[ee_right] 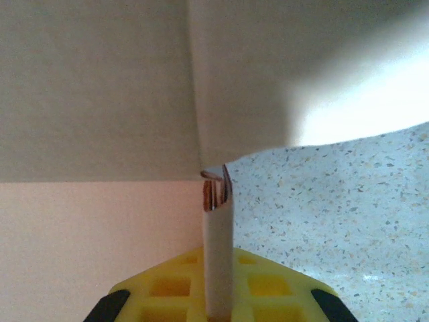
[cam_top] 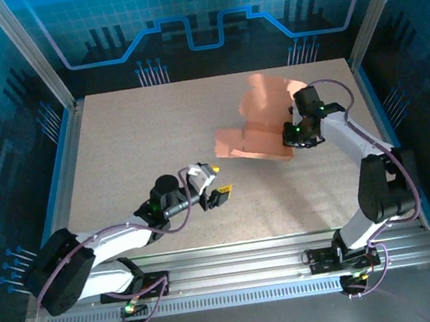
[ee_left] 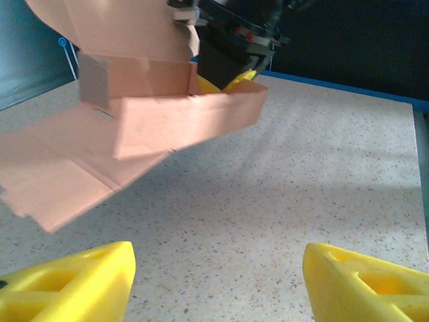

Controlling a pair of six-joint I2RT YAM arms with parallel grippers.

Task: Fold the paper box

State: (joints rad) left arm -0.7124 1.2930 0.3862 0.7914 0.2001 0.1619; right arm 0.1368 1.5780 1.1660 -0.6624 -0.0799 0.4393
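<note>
While the right arm holds the work, status: folding partly done, in my read; some walls stand up, other panels lie flat.
box: paper box (cam_top: pixel 253 138) sits at about 1 o'clock from the centre of the desk (cam_top: pixel 132 140) in the top view. It's part-formed, with one tall flap (cam_top: pixel 270 93) raised at its 12 o'clock side.
right fingers: right fingers (cam_top: pixel 292 138) are closed tight on a thin cardboard edge at the box's 3 o'clock end. The right wrist view shows the sheet pinched edge-on between the yellow pads.
left fingers: left fingers (cam_top: pixel 220 183) are spread wide with nothing between them, hovering over bare desk apart from the box.
key relation: box lies at roughly 1–2 o'clock from the left fingers, and they point that way. In the left wrist view the box hangs ahead at 11 o'clock, its near panel sloping down toward the desk.
long axis: flat base runs about 9-to-3 in the top view, the 3 end slightly nearer the arm bases.
nearer arm: right is on it; left is the free one, facing the open 9 o'clock end.
next move, my guess: left goes in toward 1 o'clock to take the loose near panel.
risk: thin card. A push against the right-hand pinch could buckle it instead of creasing on the line.
</note>
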